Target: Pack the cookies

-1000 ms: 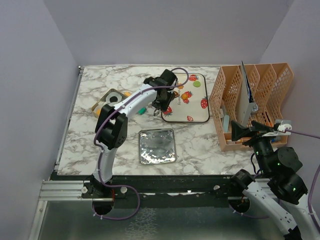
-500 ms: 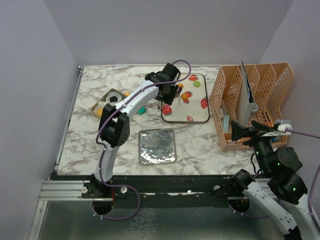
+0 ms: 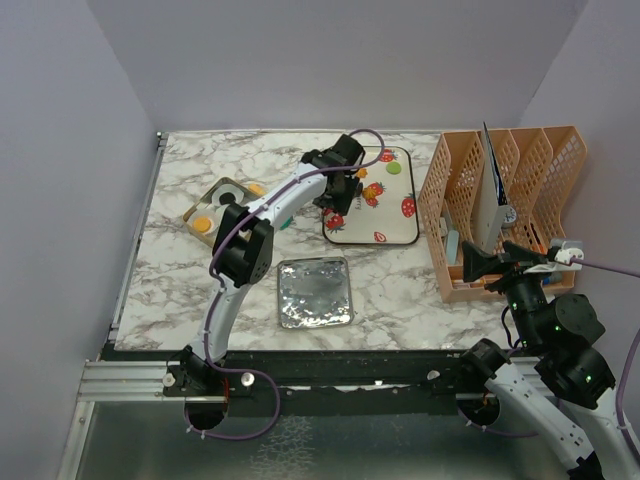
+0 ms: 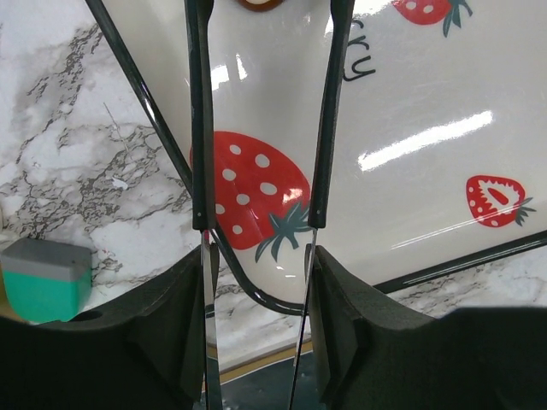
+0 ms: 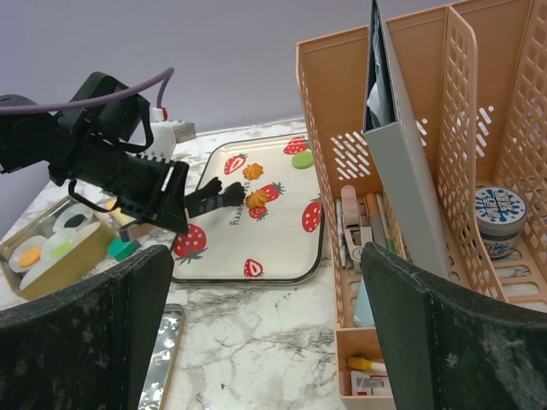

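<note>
- The left fingers hang low over a white strawberry-print tray on the marble bench. They point away from the arm bases.
- They are two thin dark blades, held parallel with a clear gap between them. Nothing is clamped in that gap, which shows bare tray and one red strawberry print.
- A brown cookie lies on the tray right at the tips of these fingers, in line with the gap. The wrist picture cuts it off at the edge, so whether a blade touches it cannot be told.
- Farther ahead of the tips, two orange cookies and a green cookie lie flat on the same tray, apart from each other.
- Off to the left of the left fingers, an open box holds white paper cups. An orange cookie and a black cookie sit in them.
- A teal block lies on the bench just left of these fingers, beside the tray's dark rim.
- Behind them, nearer the arm bases, a foil tray lies flat on the bench.
- The right fingers are spread wide and hold nothing. They are raised by the right side of the bench, well apart from every cookie.
- A peach desk organiser stands just ahead of the right fingers.
</note>
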Controlling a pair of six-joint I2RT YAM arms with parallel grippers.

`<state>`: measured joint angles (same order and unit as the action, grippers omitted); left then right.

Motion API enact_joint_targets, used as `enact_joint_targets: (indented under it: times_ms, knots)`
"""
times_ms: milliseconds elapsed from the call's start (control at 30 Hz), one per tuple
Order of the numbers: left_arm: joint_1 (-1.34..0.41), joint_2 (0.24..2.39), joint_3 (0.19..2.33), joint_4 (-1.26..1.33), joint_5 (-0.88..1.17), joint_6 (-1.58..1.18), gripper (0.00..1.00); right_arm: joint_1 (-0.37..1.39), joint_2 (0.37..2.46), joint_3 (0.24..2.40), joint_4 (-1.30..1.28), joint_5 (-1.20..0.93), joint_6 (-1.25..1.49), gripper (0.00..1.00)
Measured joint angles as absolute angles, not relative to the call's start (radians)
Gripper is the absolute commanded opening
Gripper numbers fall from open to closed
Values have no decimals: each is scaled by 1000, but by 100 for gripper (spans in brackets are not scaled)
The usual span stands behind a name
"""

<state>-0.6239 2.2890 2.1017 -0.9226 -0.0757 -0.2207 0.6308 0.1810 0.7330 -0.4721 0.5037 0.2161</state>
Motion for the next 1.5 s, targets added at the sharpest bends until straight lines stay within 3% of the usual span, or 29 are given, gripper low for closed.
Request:
enact_joint_targets:
  times_ms: [600,967,1500]
  knots:
    - [-623,2332,2128,-921,-83,-231,23,631,181,733,-472,504,216,100]
    - [-623,2169,1916,-916,-72,-231,5,631,181,733,-472,504,216,100]
    - [-623,1887,1660,-892,-34,-255,3,631,181,733,-472,503,216,100]
